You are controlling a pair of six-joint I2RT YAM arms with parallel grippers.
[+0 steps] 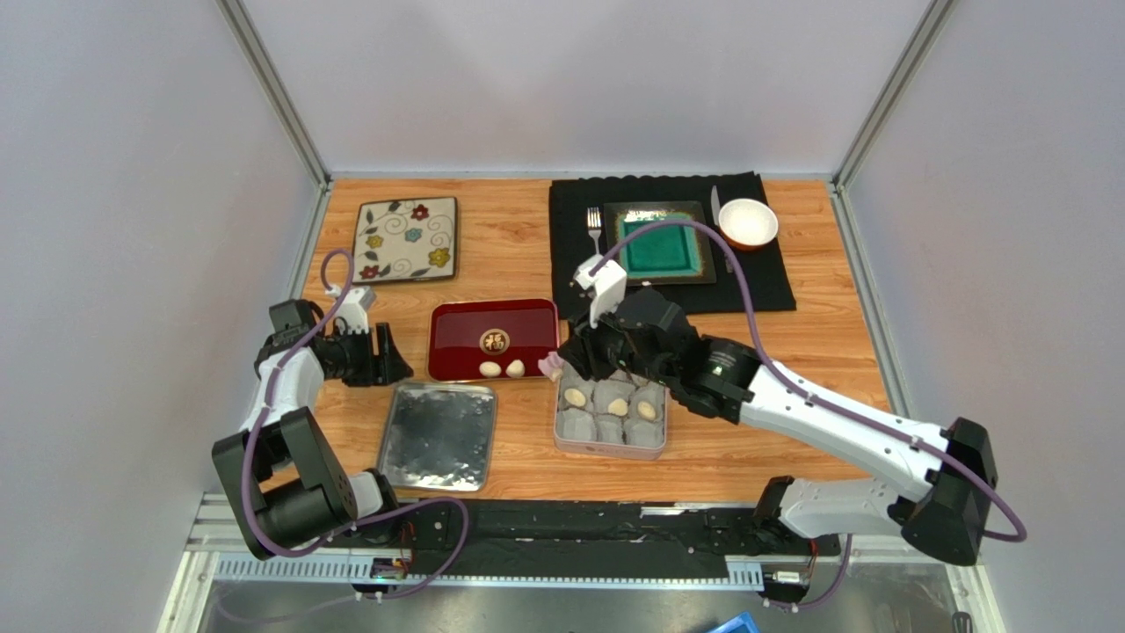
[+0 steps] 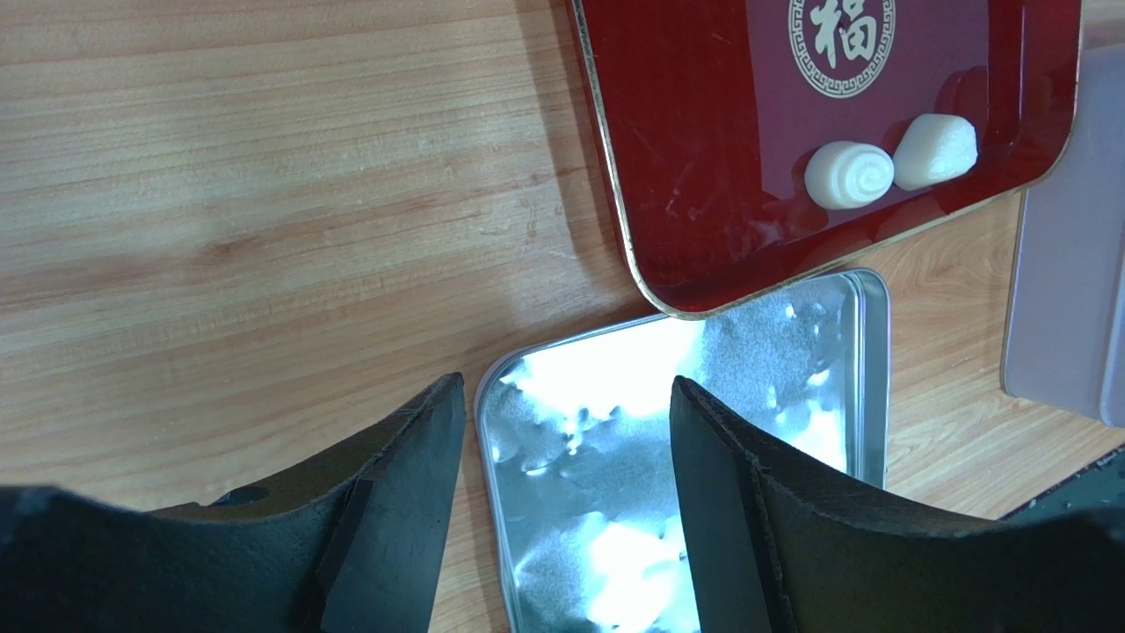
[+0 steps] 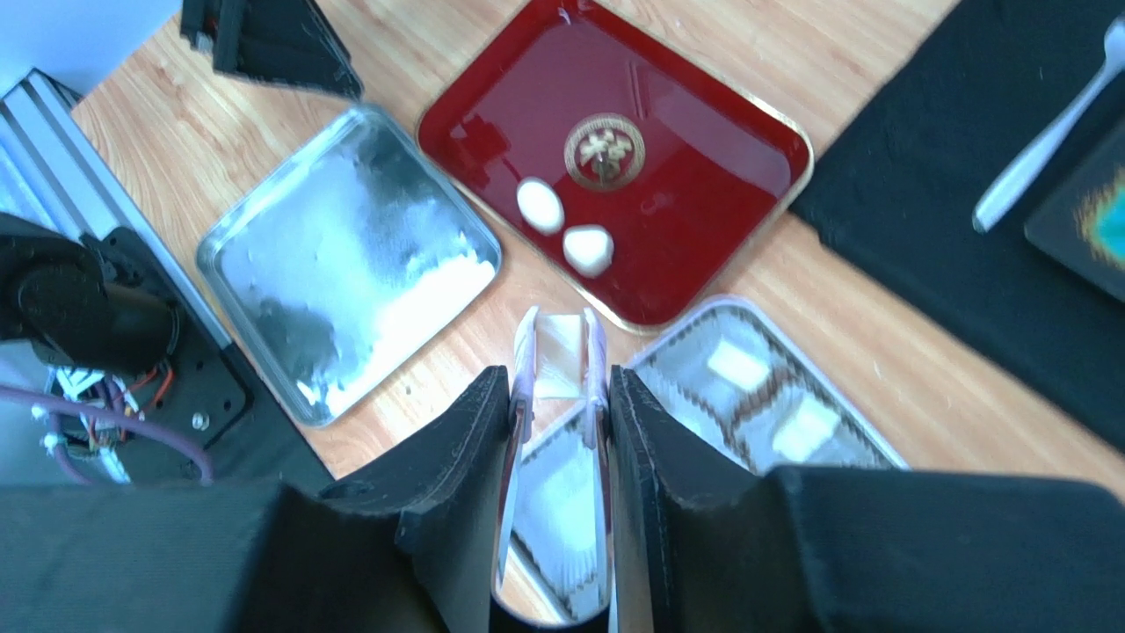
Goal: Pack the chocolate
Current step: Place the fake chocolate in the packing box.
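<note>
Two cream chocolates [image 1: 490, 371] [image 1: 515, 368] lie at the front edge of the red tray [image 1: 462, 330]. They also show in the left wrist view [image 2: 848, 174] [image 2: 935, 149] and in the right wrist view [image 3: 539, 205] [image 3: 588, 248]. A grey tin [image 1: 571, 439] holds white paper cups, three of them with chocolates [image 1: 576, 396] [image 1: 617, 408] [image 1: 647, 410]. My right gripper [image 1: 571, 365] [image 3: 557, 383] is shut on plastic tongs [image 3: 524, 369], held over the tin's [image 3: 845, 422] left corner. I cannot tell whether the tongs hold anything. My left gripper [image 1: 386, 356] [image 2: 568, 396] is open and empty, left of the tray.
The tin's silver lid [image 1: 439, 435] [image 2: 740, 396] [image 3: 343, 251] lies in front of the tray. A floral plate [image 1: 407, 239] is at the back left. A black mat [image 1: 766, 284] at the back right carries a green plate [image 1: 656, 245], a fork [image 1: 594, 227] and a white bowl [image 1: 748, 223].
</note>
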